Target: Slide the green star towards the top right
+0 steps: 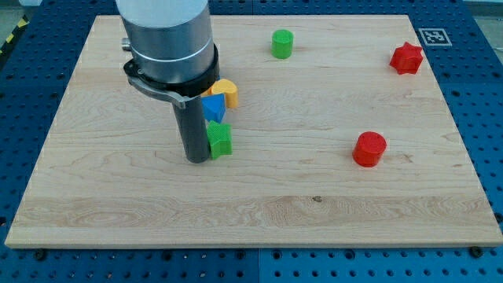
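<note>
Wooden board lies on blue pegboard table.

Blue block and yellow block crowd green star's top.

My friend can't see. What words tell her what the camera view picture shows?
My tip rests on a wooden board, right against the left of a green star. A blue block and a yellow block sit just above the star.
</note>
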You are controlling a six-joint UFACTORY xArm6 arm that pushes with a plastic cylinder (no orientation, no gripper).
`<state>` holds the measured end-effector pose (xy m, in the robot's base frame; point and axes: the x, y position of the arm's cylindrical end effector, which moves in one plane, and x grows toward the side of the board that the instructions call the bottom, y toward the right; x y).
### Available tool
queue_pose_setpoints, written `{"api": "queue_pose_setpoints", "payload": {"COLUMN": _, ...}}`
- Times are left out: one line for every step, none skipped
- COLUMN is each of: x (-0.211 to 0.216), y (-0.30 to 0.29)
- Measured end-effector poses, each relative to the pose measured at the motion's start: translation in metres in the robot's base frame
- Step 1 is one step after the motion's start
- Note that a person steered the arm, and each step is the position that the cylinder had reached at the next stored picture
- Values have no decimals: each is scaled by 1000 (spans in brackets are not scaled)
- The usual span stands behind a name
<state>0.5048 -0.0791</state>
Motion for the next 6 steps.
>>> {"api": "queue_pose_setpoints", "payload": {"x": -7, "y": -1}}
{"api": "queue_pose_setpoints", "payload": {"x": -14, "y": 10}}
{"api": "queue_pose_setpoints", "payload": {"x": -28, "y": 39}}
{"api": "queue_pose_setpoints", "payload": {"x": -39, "y": 69}}
{"api": "queue_pose_setpoints", "payload": {"x": -41, "y": 93}}
{"api": "queue_pose_setpoints", "payload": {"x": -41, "y": 98}}
